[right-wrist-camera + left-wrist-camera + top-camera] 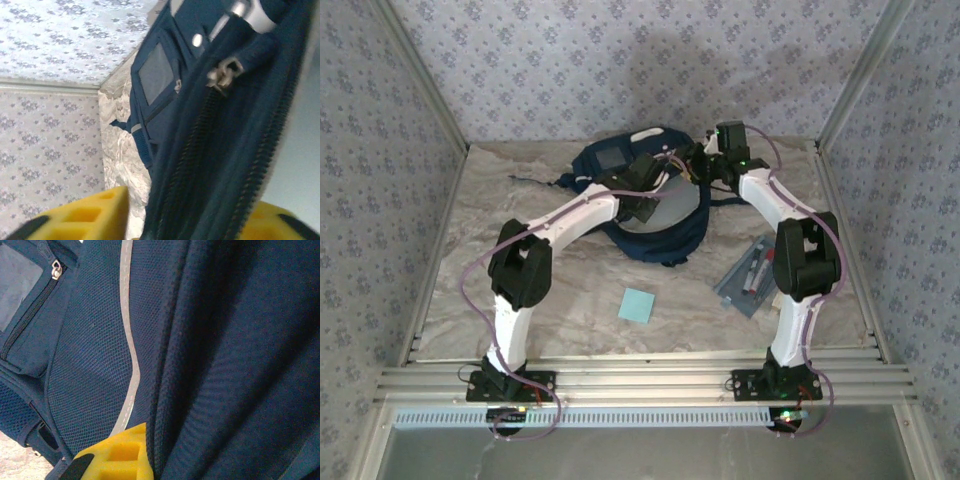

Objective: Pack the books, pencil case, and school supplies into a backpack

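Top external view, from the left: the left arm reaches forward over the counter (510,190) and its left claw (642,200) sits on the backpack (665,243), at the near-left side of the mouth. Fabric hides its tips, so I cannot tell whether it is pinching or merely pressed in. The small light-blue pad (636,304) lies flat on the counter, well back from that claw toward the arm bases and apart from the backpack. The backpack lies at the far middle of the counter, under and between the two claws. The right claw (698,160) is at the backpack's far-right rim. The pencil case (750,275) lies flat well to the near right of that claw, just beside the right arm's elbow, with red and dark pens showing through it.

Left wrist view: one yellow finger (120,455) touches a thick navy fold of the backpack on its right; the other finger is hidden. A pale trim stripe (131,350) runs up from the finger, and a pocket zip pull (56,270) sits at upper left.

Right wrist view: the yellow fingers (85,220) stand spread, with the backpack's zippered rim between them and a sliver of counter showing beside the left one. A metal zip pull (222,75) hangs above.
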You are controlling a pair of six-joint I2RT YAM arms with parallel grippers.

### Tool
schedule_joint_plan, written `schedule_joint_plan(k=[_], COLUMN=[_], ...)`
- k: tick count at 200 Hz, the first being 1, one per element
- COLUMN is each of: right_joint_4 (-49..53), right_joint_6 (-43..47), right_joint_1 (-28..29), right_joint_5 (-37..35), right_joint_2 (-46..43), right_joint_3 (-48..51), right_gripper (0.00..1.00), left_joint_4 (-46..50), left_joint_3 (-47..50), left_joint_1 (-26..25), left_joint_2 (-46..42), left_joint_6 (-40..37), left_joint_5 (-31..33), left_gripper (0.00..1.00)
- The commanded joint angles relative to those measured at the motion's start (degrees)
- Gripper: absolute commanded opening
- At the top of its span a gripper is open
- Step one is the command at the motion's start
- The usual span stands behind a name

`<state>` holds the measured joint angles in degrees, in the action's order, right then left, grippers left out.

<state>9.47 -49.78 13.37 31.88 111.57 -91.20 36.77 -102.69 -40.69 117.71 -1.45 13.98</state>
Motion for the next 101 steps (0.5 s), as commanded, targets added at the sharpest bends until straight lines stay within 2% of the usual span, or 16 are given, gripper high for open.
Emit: schedule_joint_plan(k=[1,15,22,67,101], right_joint_4=[5.48,9.53,11.08,19.17,23.06], right_joint_6=[8.74,12.78,13.29,19.59,21.77], right_joint_1=[-1.33,-2.67,-3.52,-12.88,-19.82], right_joint_5=[-2.10,-6.34,-7.38,-12.23,-16.47], right_joint_2=[-4.65,-9.27,-11.45,-25.15,-30.47], right_joint_3=[-2.04,1.26,3.34,19.28,33.08], right_gripper=[0.67,0.80,0.83,0.84,0.84], left_joint_4=[3.49,5.53,6.26,8.16,9.10], left_joint_3=[-2.37,-5.23,-6.68,-16.08,-21.64], left_joint_1=[0.68,1.35,1.70,3.85,6.38], left_joint_2=[-4.94,-4.71,-4.40,-0.99,1.75], left_joint_6=[3.90,6.01,7.04,11.97,18.06], left_joint_5=[-8.60,-12.53,-14.34,-22.06,-28.90], left_gripper=[0.00,0.00,0.00,0.00,0.00])
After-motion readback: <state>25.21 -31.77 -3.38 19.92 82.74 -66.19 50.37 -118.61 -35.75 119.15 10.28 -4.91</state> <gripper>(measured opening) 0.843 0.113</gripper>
